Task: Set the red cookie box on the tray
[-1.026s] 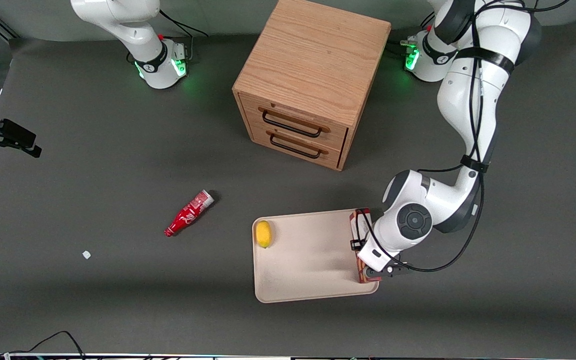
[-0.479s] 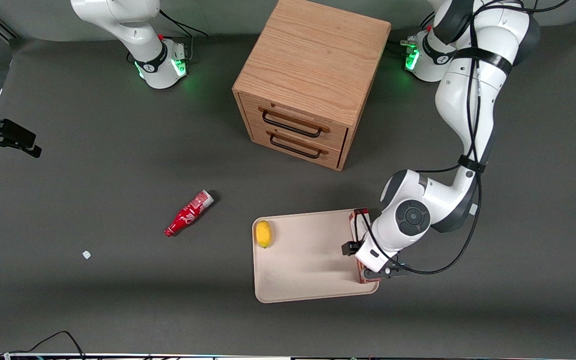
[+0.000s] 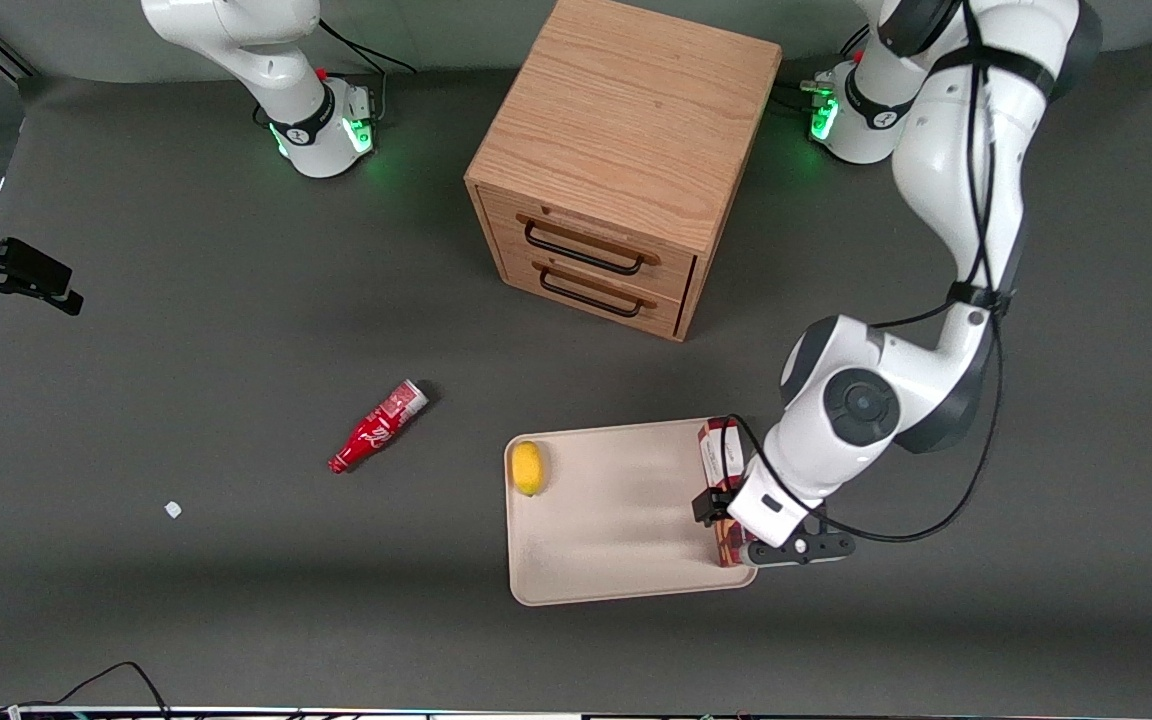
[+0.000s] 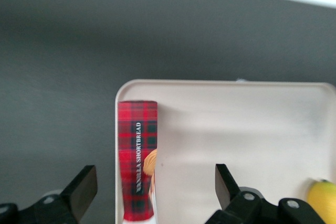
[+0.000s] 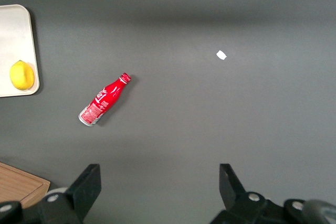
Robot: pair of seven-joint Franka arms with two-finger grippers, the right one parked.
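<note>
Slim dark-red plaid cardboard cookie box (image 4: pixel 137 161) is set on the large flat beige tray (image 3: pixel 616 560).
At lower right of the front view, the gripper (image 3: pixel 786 545) is held above it, fingers spread wide, nothing gripped, apparently for release.

Dark grey worktop (image 3: pixel 186 620) carries a wooden drawer cabinet (image 3: pixel 621 165), a beige tray (image 3: pixel 616 570), a toppled red bottle (image 3: pixel 378 427) and a small white scrap (image 3: pixel 173 509).

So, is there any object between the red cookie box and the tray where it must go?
Nothing visible stands in the way. The red cookie box already lies on the tray, along its edge toward the working arm's end. The gripper is open above it, fingers apart from the box. The lemon rests at the tray's other end.
</note>
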